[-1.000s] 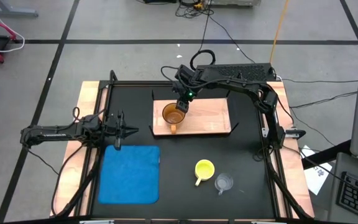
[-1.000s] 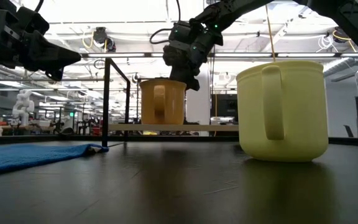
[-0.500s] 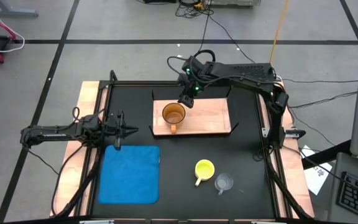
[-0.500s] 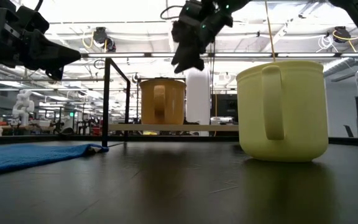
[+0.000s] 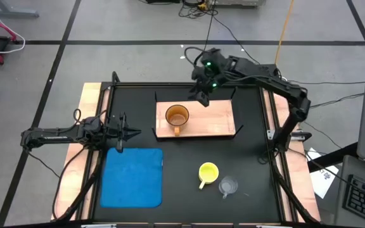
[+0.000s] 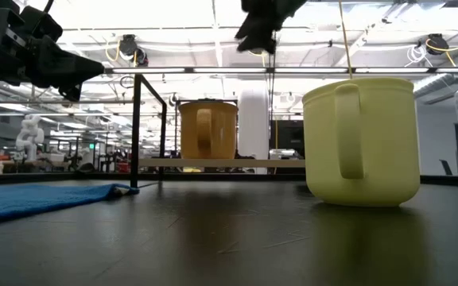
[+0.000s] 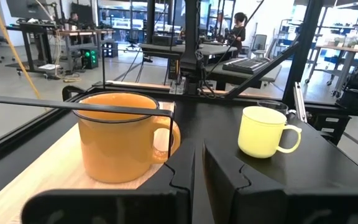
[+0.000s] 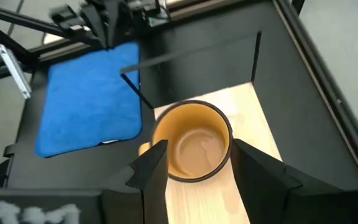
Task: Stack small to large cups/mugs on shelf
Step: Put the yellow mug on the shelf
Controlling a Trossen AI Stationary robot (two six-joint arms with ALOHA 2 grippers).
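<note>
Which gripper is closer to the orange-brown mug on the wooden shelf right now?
Right. The right gripper hovers open just beyond the orange-brown mug; the left gripper waits off the light wooden shelf, above the blue mat.

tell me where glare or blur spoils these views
Low view: bright ceiling lights wash out the top, leaving the right tool a dark silhouette; the yellow mug looms large up close. Left wrist view: its own fingers are soft. High view: evenly lit, orange mug clear.
</note>
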